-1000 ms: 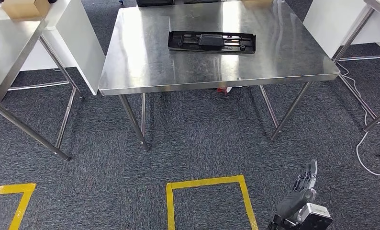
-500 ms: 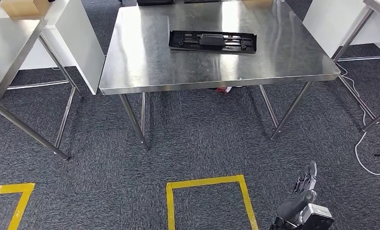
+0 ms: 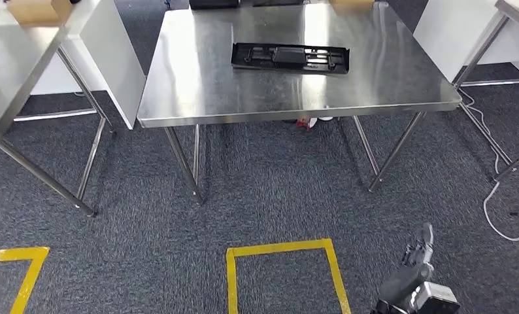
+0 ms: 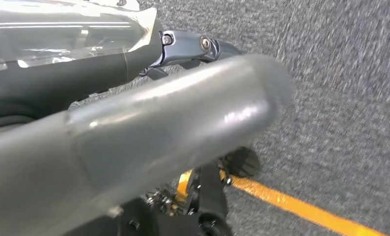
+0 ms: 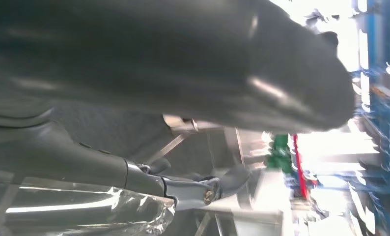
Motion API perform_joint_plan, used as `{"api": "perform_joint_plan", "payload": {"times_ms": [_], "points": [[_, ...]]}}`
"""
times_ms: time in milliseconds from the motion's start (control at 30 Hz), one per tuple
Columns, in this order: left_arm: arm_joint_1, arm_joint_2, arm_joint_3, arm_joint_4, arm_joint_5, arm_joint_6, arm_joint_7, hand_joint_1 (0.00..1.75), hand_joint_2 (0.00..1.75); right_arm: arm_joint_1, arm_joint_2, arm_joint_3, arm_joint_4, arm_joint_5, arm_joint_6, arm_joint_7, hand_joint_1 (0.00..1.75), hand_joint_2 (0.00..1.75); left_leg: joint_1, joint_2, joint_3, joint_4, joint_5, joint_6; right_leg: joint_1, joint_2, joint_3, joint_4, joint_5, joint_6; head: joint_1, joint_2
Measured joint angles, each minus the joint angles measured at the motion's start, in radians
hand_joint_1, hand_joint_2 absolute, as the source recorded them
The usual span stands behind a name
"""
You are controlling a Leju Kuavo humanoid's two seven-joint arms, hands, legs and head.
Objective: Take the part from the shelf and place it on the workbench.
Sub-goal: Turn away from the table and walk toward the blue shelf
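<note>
One black part [image 3: 290, 57] already lies flat on the steel workbench [image 3: 244, 98], as a second ago, and the right hand [image 3: 419, 261] hangs low over the carpet, fingers apart, empty, drifting slightly lower.

Floor before me: dark grey speckled carpet [image 3: 276, 196], marked with a yellow tape square [image 3: 283, 248] straight ahead and a second yellow tape corner [image 3: 21, 258] to my left. Furniture: one stainless steel bench [image 3: 198, 98] on slanted metal legs, its top catching bright overhead reflections; a second steel table [image 3: 8, 85] at my left; a third table's leg [image 3: 515, 163] at my right. White panels [image 3: 123, 65] stand between the tables. A white cable [image 3: 495, 196] trails across the carpet on my right. A cardboard box [image 3: 38, 10] sits on the left table.
</note>
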Motion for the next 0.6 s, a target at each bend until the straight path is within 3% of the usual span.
{"api": "perform_joint_plan", "payload": {"times_ms": [67, 133, 233, 300, 333, 367, 433, 467, 500, 567, 600], "points": [[0.001, -0.001, 0.0, 0.001, 0.0, 0.0, 0.0, 0.0, 0.0, 0.001, 0.0, -0.002, -0.001, 0.0, 0.001, 0.0, 0.0, 0.0, 0.004, 0.004, 0.003, -0.002, 0.0, -0.009, 0.003, 0.006, -0.008, 0.009, 0.003, -0.028, -0.005, 0.0], [0.002, -0.001, 0.0, 0.001, 0.0, 0.0, 0.0, 0.0, 0.0, 0.0, 0.001, -0.004, -0.001, 0.0, 0.002, 0.0, 0.0, 0.0, 0.009, 0.007, -0.009, 0.032, -0.03, -0.007, 0.006, 0.012, -0.009, 0.012, 0.01, -0.048, -0.01, 0.0], [0.003, -0.001, 0.0, 0.001, 0.0, 0.0, -0.003, 0.0, 0.0, 0.001, 0.002, -0.006, 0.0, -0.001, 0.006, 0.0, 0.0, 0.0, -0.005, 0.003, -0.089, 0.226, -0.155, 0.01, 0.02, 0.02, -0.017, 0.014, 0.023, -0.068, -0.015, 0.0], [0.003, 0.001, 0.0, 0.001, 0.002, 0.0, -0.006, 0.0, 0.0, 0.003, 0.002, -0.007, 0.003, -0.001, 0.012, 0.0, 0.0, 0.0, -0.019, 0.0, -0.124, 0.324, -0.192, 0.025, 0.034, 0.031, -0.023, 0.014, 0.026, -0.073, -0.015, 0.0], [0.004, 0.001, 0.0, 0.001, 0.003, 0.0, -0.007, 0.0, 0.0, 0.003, 0.002, -0.008, 0.004, -0.001, 0.014, 0.0, 0.0, 0.0, -0.026, -0.002, -0.116, 0.318, -0.182, 0.036, 0.041, 0.039, -0.024, 0.014, 0.026, -0.074, -0.015, 0.0], [0.005, 0.001, 0.0, 0.001, 0.005, 0.0, -0.008, 0.0, 0.0, 0.003, 0.002, -0.008, 0.006, -0.002, 0.016, 0.0, 0.0, 0.0, -0.034, -0.009, -0.089, 0.275, -0.158, 0.051, 0.047, 0.049, -0.024, 0.014, 0.027, -0.074, -0.015, 0.0], [0.006, 0.003, 0.0, 0.001, 0.009, 0.001, -0.011, 0.0, 0.0, 0.001, 0.002, -0.008, 0.009, -0.001, 0.02, -0.002, 0.0, 0.0, -0.049, -0.051, -0.013, 0.141, -0.106, 0.084, 0.053, 0.068, -0.023, 0.015, 0.027, -0.074, -0.013, 0.0], [0.006, 0.003, 0.0, 0.001, 0.011, 0.003, -0.013, 0.0, 0.0, 0.0, 0.002, -0.008, 0.011, -0.001, 0.023, -0.003, 0.0, 0.0, -0.055, -0.065, 0.013, 0.093, -0.091, 0.095, 0.055, 0.077, -0.024, 0.015, 0.027, -0.073, -0.012, 0.0], [0.005, 0.003, 0.001, 0.001, 0.012, 0.005, -0.014, 0.0, 0.0, -0.002, 0.002, -0.007, 0.014, -0.001, 0.025, -0.003, 0.0, 0.0, -0.061, -0.074, 0.027, 0.068, -0.085, 0.102, 0.055, 0.084, -0.026, 0.015, 0.028, -0.072, -0.011, 0.0], [0.004, 0.002, 0.001, 0.001, 0.017, 0.008, -0.016, 0.0, 0.0, -0.004, 0.002, -0.007, 0.02, -0.001, 0.031, -0.004, 0.0, 0.0, -0.066, -0.054, 0.032, 0.057, -0.083, 0.103, 0.057, 0.099, -0.034, 0.013, 0.031, -0.065, -0.011, 0.0], [0.003, 0.0, 0.001, 0.001, 0.019, 0.008, -0.016, 0.0, 0.0, -0.005, 0.002, -0.007, 0.022, -0.001, 0.032, -0.005, 0.0, 0.0, -0.065, -0.043, 0.035, 0.049, -0.079, 0.103, 0.057, 0.095, -0.038, 0.017, 0.03, -0.062, -0.011, 0.0]]}}
